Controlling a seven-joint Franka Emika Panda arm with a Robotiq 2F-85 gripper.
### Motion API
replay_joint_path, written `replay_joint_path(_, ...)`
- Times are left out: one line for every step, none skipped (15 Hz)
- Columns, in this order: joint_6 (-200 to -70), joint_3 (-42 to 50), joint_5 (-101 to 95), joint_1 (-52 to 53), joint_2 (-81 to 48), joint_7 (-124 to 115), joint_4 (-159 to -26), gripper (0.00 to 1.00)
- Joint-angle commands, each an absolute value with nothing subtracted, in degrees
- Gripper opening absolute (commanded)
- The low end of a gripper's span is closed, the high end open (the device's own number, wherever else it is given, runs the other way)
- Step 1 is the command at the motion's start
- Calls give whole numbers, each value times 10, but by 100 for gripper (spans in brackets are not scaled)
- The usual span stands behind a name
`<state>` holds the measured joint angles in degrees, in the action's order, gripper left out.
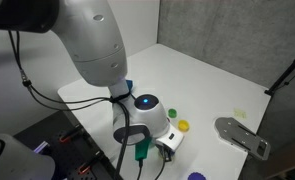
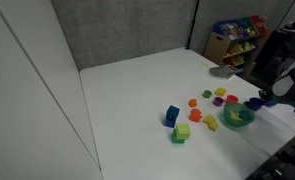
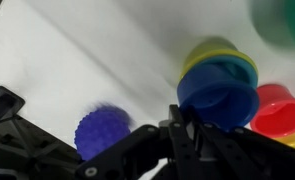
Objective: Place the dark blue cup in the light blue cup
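Your desk (image 2: 137,90) is a plain white top, closed in by grey panel walls (image 2: 117,30) at the back and side. A shelf of toy bins (image 2: 237,38) stands in the room beyond its far corner.

In an exterior view, reading left to right, a blue cube (image 2: 172,115) lies just beside a green block (image 2: 180,132). Next comes a loose scatter of small coloured cups, then a green bowl (image 2: 245,120) near the right edge. In an exterior view a flat grey metal piece (image 1: 242,137) lies apart on the right of the desk (image 1: 207,80).

Your arm (image 1: 92,40) fills the foreground of that view, bent over so the wrist points down at the toys. Seen from the other side, the arm (image 2: 287,70) comes in from the right edge, above the bowl end of the scatter.

In the wrist view, a purple spiky ball (image 3: 102,130) sits at the left. Your fingers (image 3: 177,125) stand at the centre and are drawn narrow. Their tips are at the near rim of the dark blue cup (image 3: 219,95), and they pinch it. That cup seems to sit nested on a teal cup (image 3: 219,52), whose rim shows just behind it. A red cup (image 3: 284,110) is right beside it, and the green bowl (image 3: 287,20) is in the upper right corner.
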<state>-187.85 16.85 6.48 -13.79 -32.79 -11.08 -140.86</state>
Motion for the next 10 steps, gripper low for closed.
replay_joint_path(-1887,145,72,-164,-335,-94,-1397,5)
replay_joint_path(-1887,141,72,-169,-334,-94,-1397,5)
replay_joint_path(-1886,134,72,-174,-333,-94,-1396,5)
replay_joint_path(-1886,128,71,-180,-332,-94,-1395,5)
replay_joint_path(-1886,122,71,-185,-332,-94,-1395,5)
replay_joint_path(-1886,115,70,-190,-331,-94,-1395,5)
replay_joint_path(-1886,110,70,-196,-331,-94,-1395,5)
replay_joint_path(-1884,105,70,-202,-329,-94,-1396,5)
replay_joint_path(-1884,101,70,-208,-327,-94,-1397,34)
replay_joint_path(-1883,98,70,-213,-324,-94,-1397,36)
